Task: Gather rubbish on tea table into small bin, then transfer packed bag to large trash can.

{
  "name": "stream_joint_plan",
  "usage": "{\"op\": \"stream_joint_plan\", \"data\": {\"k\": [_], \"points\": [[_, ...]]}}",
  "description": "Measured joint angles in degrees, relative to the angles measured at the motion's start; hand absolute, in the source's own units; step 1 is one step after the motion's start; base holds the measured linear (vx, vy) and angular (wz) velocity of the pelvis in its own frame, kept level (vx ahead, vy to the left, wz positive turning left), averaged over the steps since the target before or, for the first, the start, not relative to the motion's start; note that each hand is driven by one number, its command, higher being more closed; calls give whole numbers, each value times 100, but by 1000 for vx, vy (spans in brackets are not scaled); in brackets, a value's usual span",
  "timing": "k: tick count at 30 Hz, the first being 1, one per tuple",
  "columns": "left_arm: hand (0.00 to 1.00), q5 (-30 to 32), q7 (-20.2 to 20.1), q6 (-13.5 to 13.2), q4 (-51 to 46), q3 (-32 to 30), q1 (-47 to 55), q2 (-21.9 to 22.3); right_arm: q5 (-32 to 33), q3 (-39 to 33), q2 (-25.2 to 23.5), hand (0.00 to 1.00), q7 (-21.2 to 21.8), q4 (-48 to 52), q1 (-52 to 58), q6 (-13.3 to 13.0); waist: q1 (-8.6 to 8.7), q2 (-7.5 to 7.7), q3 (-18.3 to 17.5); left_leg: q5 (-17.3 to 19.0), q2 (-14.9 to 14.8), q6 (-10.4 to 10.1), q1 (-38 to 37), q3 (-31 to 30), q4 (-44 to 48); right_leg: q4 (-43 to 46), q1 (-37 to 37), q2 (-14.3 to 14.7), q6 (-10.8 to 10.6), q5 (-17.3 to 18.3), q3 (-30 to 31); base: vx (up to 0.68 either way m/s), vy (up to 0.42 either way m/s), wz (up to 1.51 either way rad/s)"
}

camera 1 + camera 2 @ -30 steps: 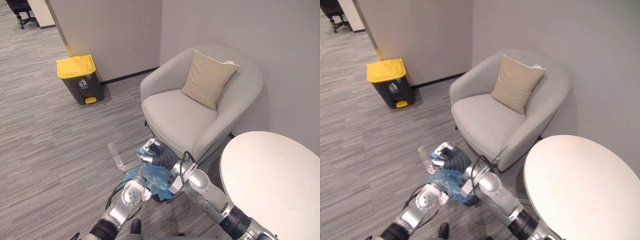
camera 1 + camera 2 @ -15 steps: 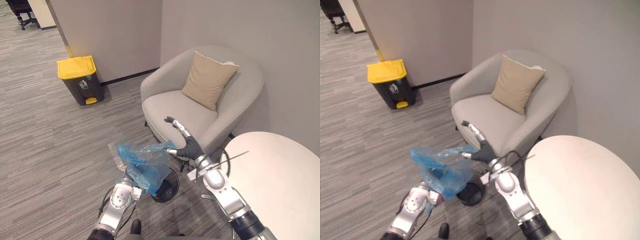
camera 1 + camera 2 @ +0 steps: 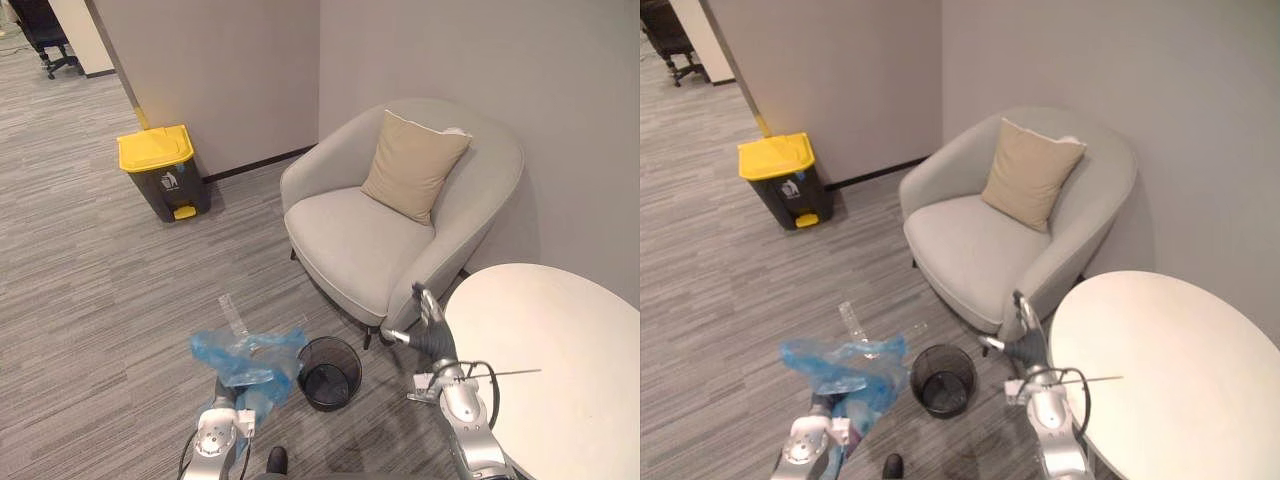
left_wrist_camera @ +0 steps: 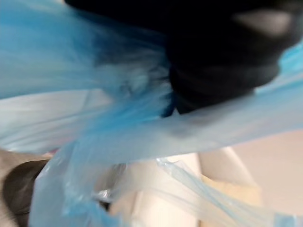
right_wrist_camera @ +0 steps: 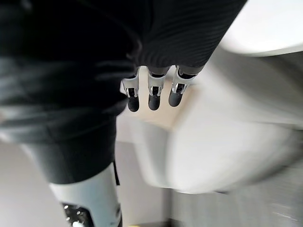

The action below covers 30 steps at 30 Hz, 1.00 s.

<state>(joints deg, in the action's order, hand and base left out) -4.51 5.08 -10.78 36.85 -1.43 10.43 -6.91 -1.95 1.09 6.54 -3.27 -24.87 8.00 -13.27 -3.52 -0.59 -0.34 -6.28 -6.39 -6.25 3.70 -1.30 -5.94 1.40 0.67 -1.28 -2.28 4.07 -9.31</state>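
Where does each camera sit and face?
Left eye view: head, looking down at the small black mesh bin; both arms show.
Right eye view: beside it; both share the crumpled blue plastic bag.
Left wrist view: from the left robot hand, against that bag.
Right wrist view: along the right robot hand toward the rounded grey armchair.

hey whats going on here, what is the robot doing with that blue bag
The robot's left hand is gripping a blue bag, holding it up off the floor just beside the small black mesh bin. Its right hand is open and holds nothing, raised between the grey armchair and the round white table. The yellow-lidded trash can stands by the far wall, so the bag has yet to be carried over.
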Motion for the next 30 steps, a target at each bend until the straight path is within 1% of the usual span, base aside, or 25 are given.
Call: {"op": "stream_joint_plan", "data": {"k": [2,4,6,7,10,11,13,16,17,18,19,20,21,22,23,24,25,26,27,28,29,30], "points": [[100,-53,-81,27,396,-108,6,12,-45,-149,2,0,11,-661,-16,82,-2,-3,2,3,16,-5,-1,-6,0,-17,-18,-25,-12,7,-12,41,3,4],[100,-131,-183,53,935,-265,42,41,-77,-348,9,0,-2,-1489,-54,238,-3,-6,4,20,48,-15,-29,-22,1,-44,-94,-55,-22,8,-32,65,3,5],[100,-134,-204,115,1246,-338,59,55,-88,-495,17,0,-9,-1983,-83,309,-3,-11,13,28,77,-7,-69,-23,2,-48,-125,-69,-1,-3,-33,63,-1,3],[100,-131,-208,149,1482,-434,57,71,-85,-582,30,0,-15,-2362,-137,359,-4,-28,41,50,102,16,-116,-23,3,-49,-198,-88,-10,3,-39,71,4,2],[100,-129,-211,193,1869,-445,56,75,-35,-775,42,0,-25,-3028,-317,488,-8,-71,96,90,150,49,-206,13,5,-29,-273,-141,-44,26,-14,56,12,-4],[100,-129,-215,215,1907,-455,56,88,-32,-775,52,0,-28,-3118,-348,506,-10,-78,123,95,161,57,-221,22,6,1,-272,-153,-53,32,-3,32,19,-6],[100,-130,-284,238,1965,-670,47,139,-32,-772,27,0,-32,-3161,-412,560,-40,-75,256,104,183,71,-280,68,7,88,-262,-187,-70,45,47,-12,25,-10],[100,-127,-289,243,1968,-851,2,183,-31,-770,-11,0,-43,-3233,-587,605,-48,-24,425,133,224,109,-271,111,99,341,-155,-253,-113,111,97,-59,35,-10],[100,-131,-285,243,1935,-893,-55,201,-32,-763,-54,0,-81,-3209,-690,608,-107,27,578,242,267,135,-181,161,340,641,-31,-323,-120,219,156,-114,59,-10],[100,-135,-279,244,1861,-889,-92,193,-32,-756,-118,0,-127,-3170,-750,614,-146,77,643,422,315,149,62,158,728,985,183,-402,-134,364,184,-121,62,-3],[100,-144,-277,244,1807,-883,-112,192,-32,-754,-161,0,-146,-3109,-754,626,-149,99,676,520,338,169,211,135,959,1171,283,-433,-154,448,202,-194,47,21],[100,-180,-264,244,1707,-888,-159,201,-32,-730,-232,0,-171,-2977,-720,643,-158,117,686,734,352,227,570,28,1382,1629,537,-477,-231,662,353,-141,31,51],[100,-180,-256,240,1637,-888,-249,221,-32,-684,-278,0,-184,-2949,-709,668,-154,129,691,766,405,228,761,-94,1569,2315,787,-506,-271,941,734,-132,3,75],[100,-179,-250,240,1592,-884,-296,235,-32,-640,-299,0,-192,-2938,-682,687,-151,142,695,768,459,223,850,-196,1657,2859,893,-509,-303,1131,863,-20,-73,105],[100,-176,-249,237,1441,-884,-277,272,-29,-584,-368,0,-198,-2933,-664,706,-162,240,670,779,596,204,943,-396,1804,3406,899,-496,-407,1311,1079,-21,-123,99],[100,-174,-235,240,1356,-891,-284,323,-26,-514,-405,0,-216,-2826,-657,704,-179,351,656,783,659,143,1077,-483,1950,3356,864,-479,-363,1476,1266,-60,-181,83],[100,-181,-210,241,1293,-908,-289,358,-21,-494,-421,0,-234,-2741,-643,702,-248,346,654,760,665,107,1162,-565,1989,3226,816,-440,-312,1570,1290,-96,-144,50],[100,-181,-176,237,1185,-902,-288,421,-18,-480,-429,0,-238,-2593,-683,699,-332,351,643,682,655,53,1259,-607,1965,2924,735,-405,-186,1733,1292,-205,-203,35],[100,-181,-143,239,1169,-876,-323,534,-18,-492,-412,0,-260,-2492,-735,693,-447,262,671,520,610,69,1340,-691,1813,2704,743,-327,-42,1812,1173,-186,-157,38],[100,-181,-142,240,1161,-861,-324,581,-17,-490,-382,0,-282,-2432,-782,694,-463,215,683,445,574,151,1338,-734,1643,2645,749,-310,-11,1788,1065,-221,-190,75],[100,-174,-134,234,1092,-798,-345,603,-16,-482,-386,0,-351,-2317,-730,693,-433,161,649,328,549,302,1340,-832,1286,2629,828,-304,25,1768,848,-140,-126,86],[100,-177,-127,234,1091,-754,-366,607,-17,-478,-374,0,-381,-2291,-708,691,-419,139,638,257,542,342,1342,-887,1156,2631,843,-308,34,1766,721,-149,-193,118]]}}
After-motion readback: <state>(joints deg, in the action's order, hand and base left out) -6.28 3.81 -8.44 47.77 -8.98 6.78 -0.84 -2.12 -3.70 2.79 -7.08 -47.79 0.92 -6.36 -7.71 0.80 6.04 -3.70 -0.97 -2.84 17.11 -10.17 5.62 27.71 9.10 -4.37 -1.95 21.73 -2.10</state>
